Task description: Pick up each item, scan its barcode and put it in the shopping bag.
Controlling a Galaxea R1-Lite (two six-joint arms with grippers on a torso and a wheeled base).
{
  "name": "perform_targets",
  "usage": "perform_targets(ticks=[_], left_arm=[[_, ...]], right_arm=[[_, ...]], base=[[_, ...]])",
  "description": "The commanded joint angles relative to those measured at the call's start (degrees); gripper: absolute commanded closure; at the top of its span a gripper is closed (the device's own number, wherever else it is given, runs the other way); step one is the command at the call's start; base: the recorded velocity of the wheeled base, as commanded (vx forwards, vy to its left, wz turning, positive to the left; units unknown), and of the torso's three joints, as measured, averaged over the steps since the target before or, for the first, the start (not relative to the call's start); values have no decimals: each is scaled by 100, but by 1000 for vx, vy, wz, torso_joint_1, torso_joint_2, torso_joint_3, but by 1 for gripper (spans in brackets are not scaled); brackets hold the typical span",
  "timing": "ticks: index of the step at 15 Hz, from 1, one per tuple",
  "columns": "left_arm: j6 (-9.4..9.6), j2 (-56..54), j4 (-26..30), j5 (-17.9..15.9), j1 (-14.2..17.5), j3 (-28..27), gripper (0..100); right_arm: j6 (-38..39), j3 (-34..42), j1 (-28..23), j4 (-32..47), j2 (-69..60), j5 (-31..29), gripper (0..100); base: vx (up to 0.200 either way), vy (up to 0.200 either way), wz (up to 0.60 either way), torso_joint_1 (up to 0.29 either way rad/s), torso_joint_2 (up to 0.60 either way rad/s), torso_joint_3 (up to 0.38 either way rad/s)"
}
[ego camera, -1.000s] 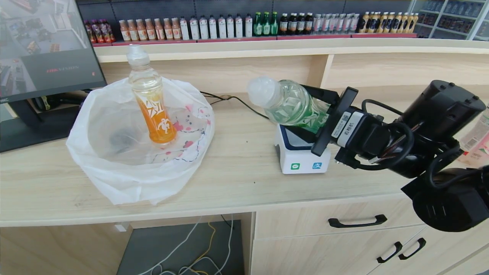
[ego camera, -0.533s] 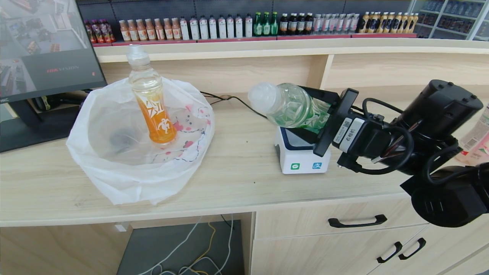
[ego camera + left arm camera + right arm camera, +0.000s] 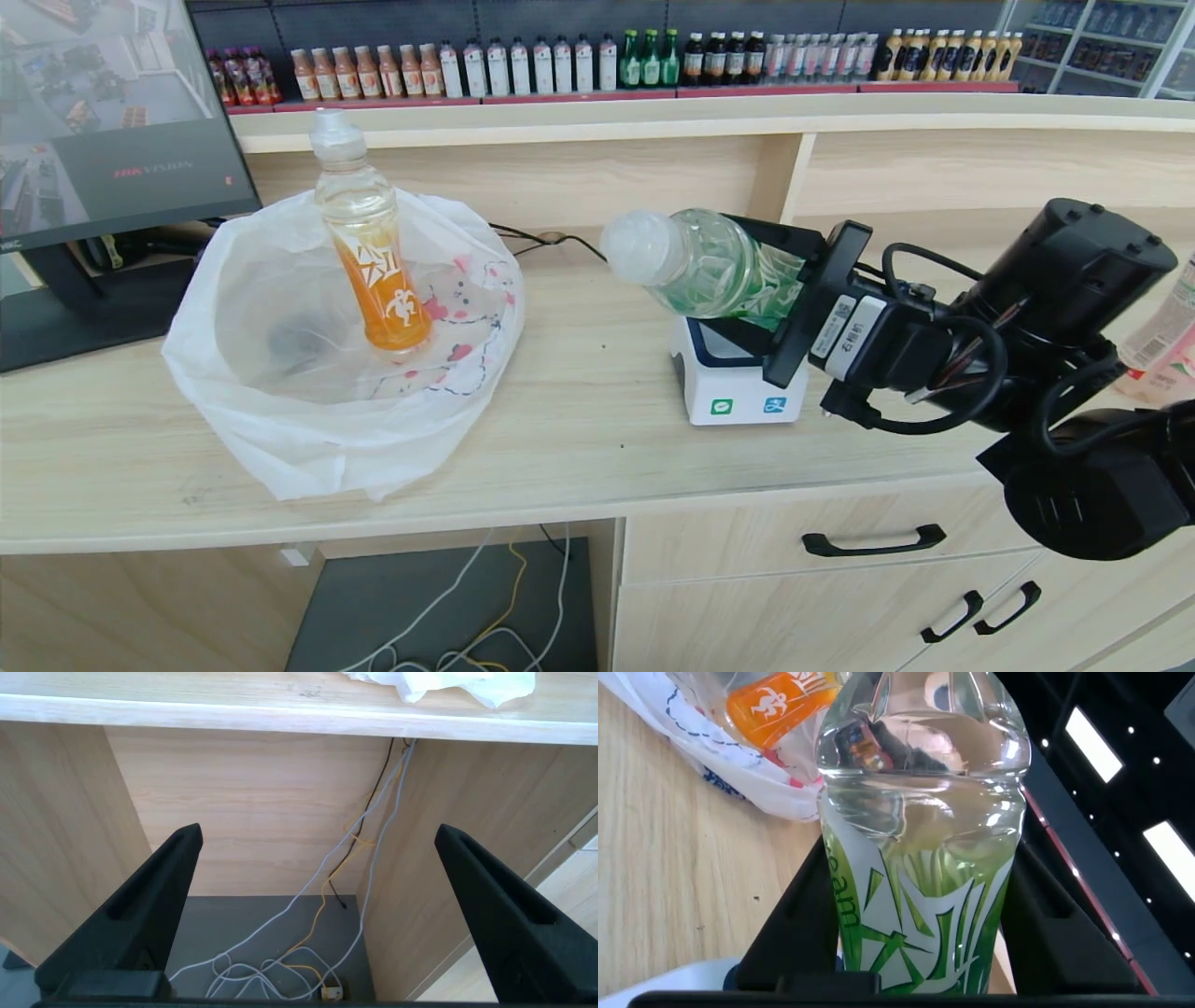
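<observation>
Head view, orange bottle [image 3: 373,271] apparently inside bag [image 3: 280,439]

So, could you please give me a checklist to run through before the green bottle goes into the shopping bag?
1. Grasp, right gripper shut on green bottle: ok.
2. Bottle held tilted above scanner: ok.
3. Barcode facing scanner: cannot tell.
4. Mouth of shopping bag open: ok.
5. Room in bag beside upright orange bottle: ok.
6. Path, left gripper open under the counter, clear: ok.
</observation>
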Motion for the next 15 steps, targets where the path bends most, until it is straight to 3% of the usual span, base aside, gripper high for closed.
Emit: perform_targets(ticks=[1, 15], left_arm=[[0, -2, 0, 0, 7, 0, 0], [0, -2, 0, 0, -1, 0, 0]], right_arm=[[-11, 25, 64, 8, 3, 0, 100], [-11, 121, 99, -1, -146, 0, 100]], base=[[0, 0, 0, 0, 0, 0], [0, 0, 0, 0, 0, 0]])
